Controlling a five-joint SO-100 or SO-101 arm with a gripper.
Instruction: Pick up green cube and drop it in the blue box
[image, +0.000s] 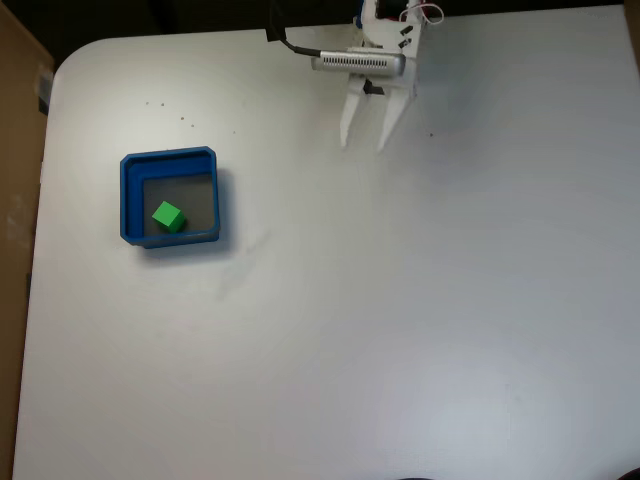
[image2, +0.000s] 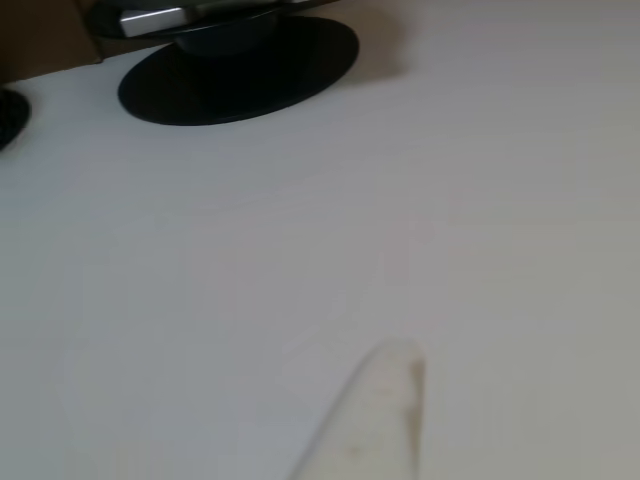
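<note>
- We are seeing the green cube (image: 168, 216) lying on the grey floor inside the blue box (image: 130, 190), toward its lower left corner in the fixed view, so by our reading the drop is already done.
- Our gripper (image: 362, 142) is hanging over bare white table (image: 400, 330) near the top edge of the fixed view, well apart from the box, with its two white fingers (image: 349, 120) spread and nothing between them.
- In the other view we are looking along one pale fingertip (image2: 385, 410) over plain table, with a round black base (image2: 240, 65) standing at the far edge.
- We are judging the step in hand to be the parking of the arm after the release.
- Nothing more is being asked of the cube; the next move is calling only for a calm rest pose, clear of the box.
</note>
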